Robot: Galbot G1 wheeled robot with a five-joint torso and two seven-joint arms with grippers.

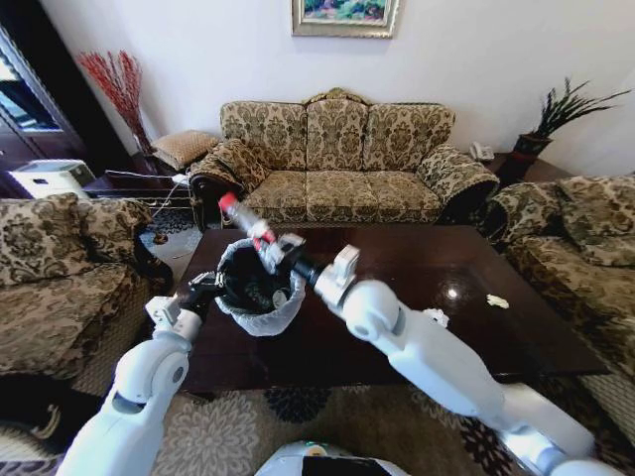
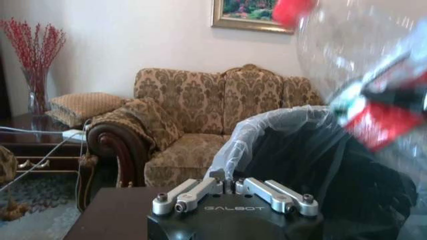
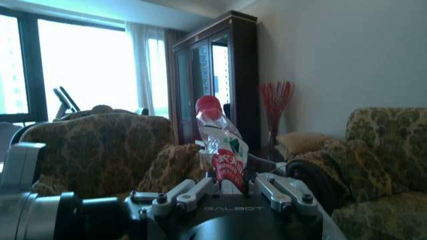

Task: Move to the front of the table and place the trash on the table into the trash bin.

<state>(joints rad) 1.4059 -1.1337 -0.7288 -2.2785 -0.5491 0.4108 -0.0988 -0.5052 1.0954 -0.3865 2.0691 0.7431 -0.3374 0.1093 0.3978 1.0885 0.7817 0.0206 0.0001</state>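
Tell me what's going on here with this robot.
The right tool holds a red-capped bottle above the bin, which sits on the table. The left tool grips the bin's rim, steadying it. Two white paper wads lie on the table's right side, not yet collected.

daylight from windows (image 3: 80,70) | glare spot on table (image 1: 452,293) | bottle (image 2: 373,75) blurred | head view edges bowed
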